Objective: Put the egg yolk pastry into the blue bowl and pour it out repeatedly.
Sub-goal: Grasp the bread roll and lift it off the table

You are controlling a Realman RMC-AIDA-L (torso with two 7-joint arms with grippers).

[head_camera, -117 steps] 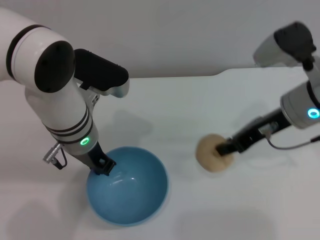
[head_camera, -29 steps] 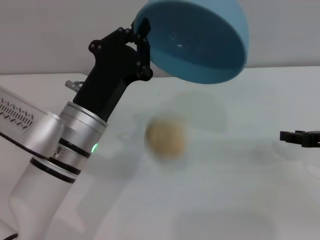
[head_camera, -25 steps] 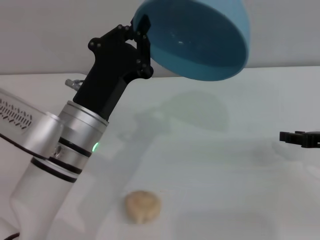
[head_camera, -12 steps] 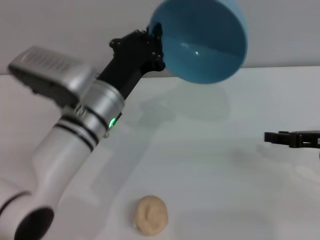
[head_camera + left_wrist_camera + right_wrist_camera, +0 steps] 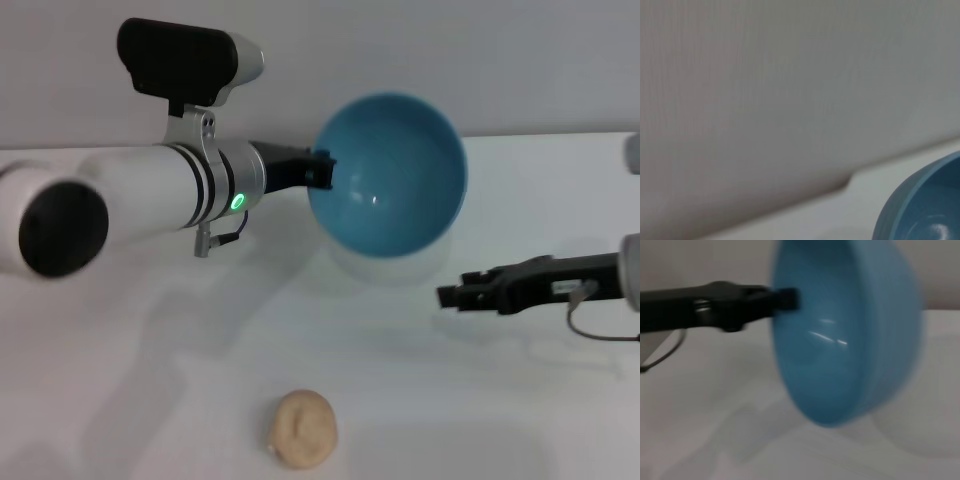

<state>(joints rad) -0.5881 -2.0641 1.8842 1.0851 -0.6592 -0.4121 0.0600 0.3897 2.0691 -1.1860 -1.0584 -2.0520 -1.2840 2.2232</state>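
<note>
A white table (image 5: pixel 150 390) sits in front of a plain grey wall (image 5: pixel 520 60). The blue bowl (image 5: pixel 388 175) is up in the air near 12 o'clock, tipped on its side. The left gripper (image 5: pixel 322 170) pinches the bowl's rim at 9 o'clock. The right gripper (image 5: pixel 450 296) hovers at 3 o'clock with nothing in it, fingers apart. The egg yolk pastry (image 5: pixel 303 428) lies on the table at 6 o'clock.

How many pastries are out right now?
1. The egg yolk pastry lies on the table near the front edge, below the empty blue bowl held tilted by the left gripper.
</note>
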